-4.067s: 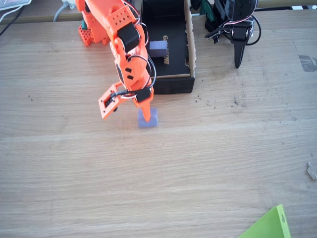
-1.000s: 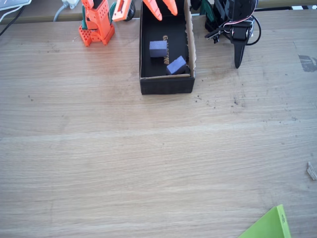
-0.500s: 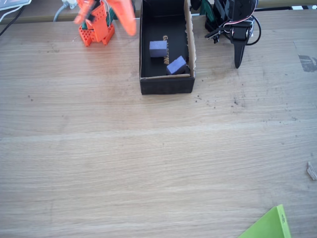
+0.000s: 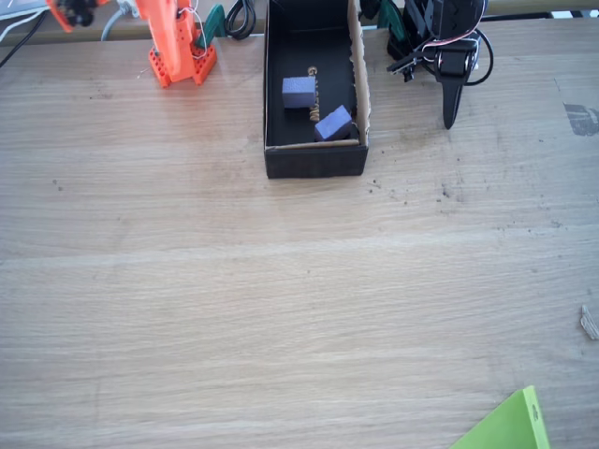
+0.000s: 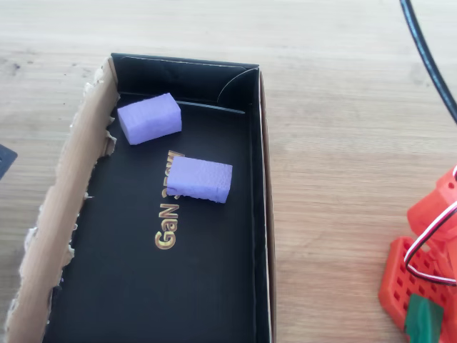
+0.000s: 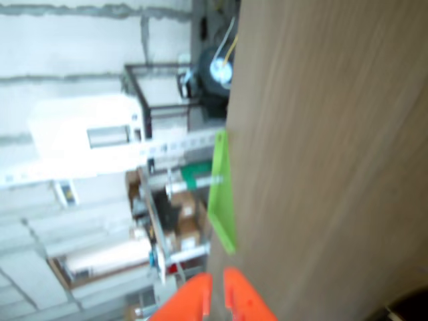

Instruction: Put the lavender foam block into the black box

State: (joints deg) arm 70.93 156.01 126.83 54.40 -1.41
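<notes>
The black box stands at the table's far edge, its brown torn wall on the right in the overhead view. The lavender foam block lies tilted on the box floor in the corner by that torn wall. A squarer, darker lavender cube rests beside the gold lettering. My orange arm's base sits left of the box, and the arm reaches off the top left corner. In the wrist view my gripper is shut on nothing and points along the table.
A lime green sheet lies at the near right corner and also shows in the wrist view. Cables run behind the box. A small scrap sits at the right edge.
The arm has swung left from above the box to the top left corner. Earlier the gripper held the block on the table; both blocks now lie still in the box.
</notes>
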